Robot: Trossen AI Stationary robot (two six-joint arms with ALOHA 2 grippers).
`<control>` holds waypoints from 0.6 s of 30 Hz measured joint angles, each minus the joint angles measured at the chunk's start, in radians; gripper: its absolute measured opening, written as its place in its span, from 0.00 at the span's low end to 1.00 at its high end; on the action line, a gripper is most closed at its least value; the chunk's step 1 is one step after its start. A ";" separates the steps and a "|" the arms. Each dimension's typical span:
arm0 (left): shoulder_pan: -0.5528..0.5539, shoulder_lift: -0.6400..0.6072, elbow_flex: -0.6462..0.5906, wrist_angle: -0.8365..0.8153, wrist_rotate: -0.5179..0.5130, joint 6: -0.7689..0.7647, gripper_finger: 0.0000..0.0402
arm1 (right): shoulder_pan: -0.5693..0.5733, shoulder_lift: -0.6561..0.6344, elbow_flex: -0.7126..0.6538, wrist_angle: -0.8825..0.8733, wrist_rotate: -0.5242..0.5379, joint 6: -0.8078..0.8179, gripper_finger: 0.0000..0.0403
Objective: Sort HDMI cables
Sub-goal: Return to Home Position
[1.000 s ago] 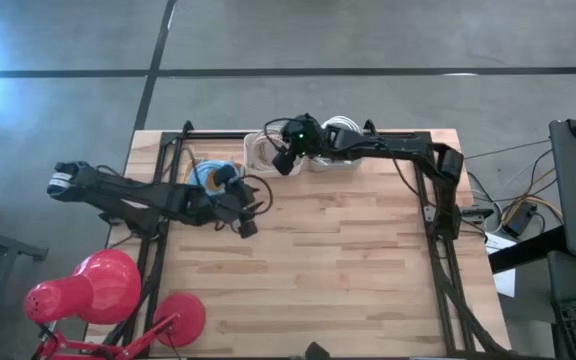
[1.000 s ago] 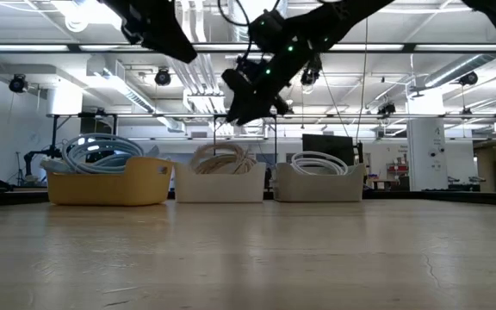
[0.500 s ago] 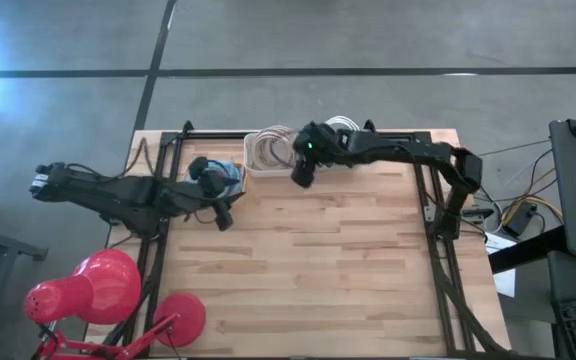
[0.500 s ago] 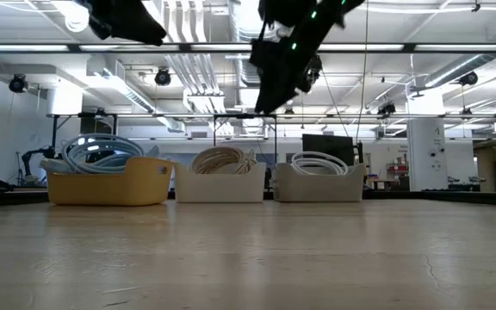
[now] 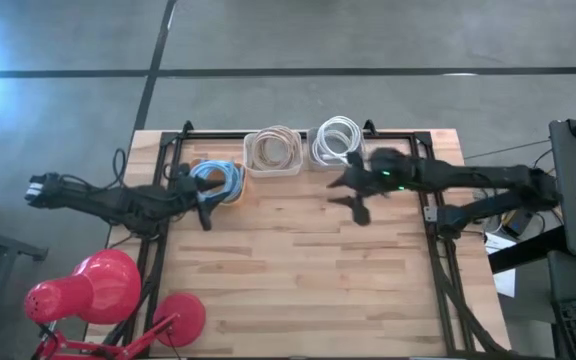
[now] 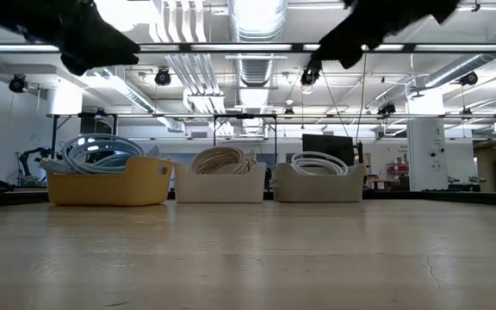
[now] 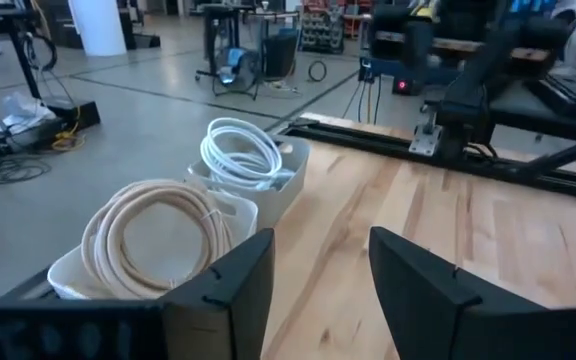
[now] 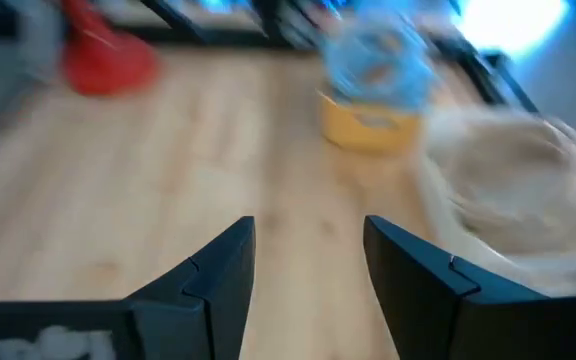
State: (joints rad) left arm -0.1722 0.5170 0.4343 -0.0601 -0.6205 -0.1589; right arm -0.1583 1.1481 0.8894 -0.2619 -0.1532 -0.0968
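Note:
Three bins stand in a row along the table's far edge. Light blue cable coils [image 5: 220, 177] fill the yellow bin [image 6: 106, 186]. Beige-tan coils [image 5: 273, 148] lie in the middle bin [image 6: 220, 183], and white coils [image 5: 336, 140] in the pale bin [image 6: 319, 183] on the right. My left gripper [image 5: 204, 216] hovers open over the yellow bin. My right gripper [image 5: 356, 208] hovers open over bare wood, near and slightly right of the white coils. The left wrist view shows the tan coils [image 7: 158, 225] and white coils [image 7: 243, 155]; both grippers are empty.
A red desk lamp [image 5: 98, 285] stands at the table's near-left corner. A black frame rail [image 5: 438, 215] runs along the table's right side, with another on the left. Bare wood [image 5: 308, 280] stretches across the middle and near part of the table.
My right gripper has swung away from above the beige-tan bin, toward the table's right and near side. My left gripper has drawn back toward the table's left edge. In the low view my right arm has risen toward the top of the picture. The bins and coils have stayed put.

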 joint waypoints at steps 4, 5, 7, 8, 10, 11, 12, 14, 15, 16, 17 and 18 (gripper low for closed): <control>0.000 -0.062 -0.060 0.036 0.000 -0.004 0.44 | -0.015 -0.179 -0.225 0.246 -0.143 0.036 0.46; 0.000 -0.076 -0.074 0.054 0.000 0.001 0.44 | -0.018 -0.221 -0.265 0.286 -0.144 0.042 0.46; 0.000 -0.107 -0.095 0.085 -0.001 0.023 0.44 | -0.020 -0.303 -0.336 0.330 -0.142 0.041 0.45; 0.000 -0.125 -0.102 0.090 -0.001 0.038 0.44 | -0.020 -0.343 -0.366 0.344 -0.140 0.042 0.45; 0.000 -0.149 -0.111 0.097 -0.001 0.055 0.44 | -0.018 -0.420 -0.414 0.355 -0.141 0.044 0.45; 0.000 -0.160 -0.114 0.095 -0.001 0.056 0.44 | -0.018 -0.456 -0.435 0.355 -0.144 0.044 0.45; 0.000 -0.170 -0.118 0.094 0.000 0.057 0.44 | -0.018 -0.495 -0.455 0.357 -0.144 0.044 0.45; 0.000 -0.183 -0.131 0.098 0.013 0.057 0.44 | -0.020 -0.563 -0.495 0.357 -0.141 0.046 0.45; 0.000 -0.190 -0.138 0.098 0.016 0.057 0.44 | -0.020 -0.596 -0.514 0.357 -0.140 0.054 0.45; 0.000 -0.195 -0.147 0.107 0.017 0.057 0.44 | -0.019 -0.626 -0.531 0.357 -0.140 0.068 0.45; 0.000 -0.203 -0.157 0.121 0.016 0.058 0.44 | -0.018 -0.658 -0.549 0.357 -0.139 0.082 0.45; 0.001 -0.209 -0.171 0.133 0.016 0.058 0.44 | -0.019 -0.687 -0.567 0.357 -0.137 0.093 0.45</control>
State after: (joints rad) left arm -0.1715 0.3082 0.2633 0.0729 -0.6041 -0.1013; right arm -0.1768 0.4611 0.3226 0.0956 -0.2906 -0.0033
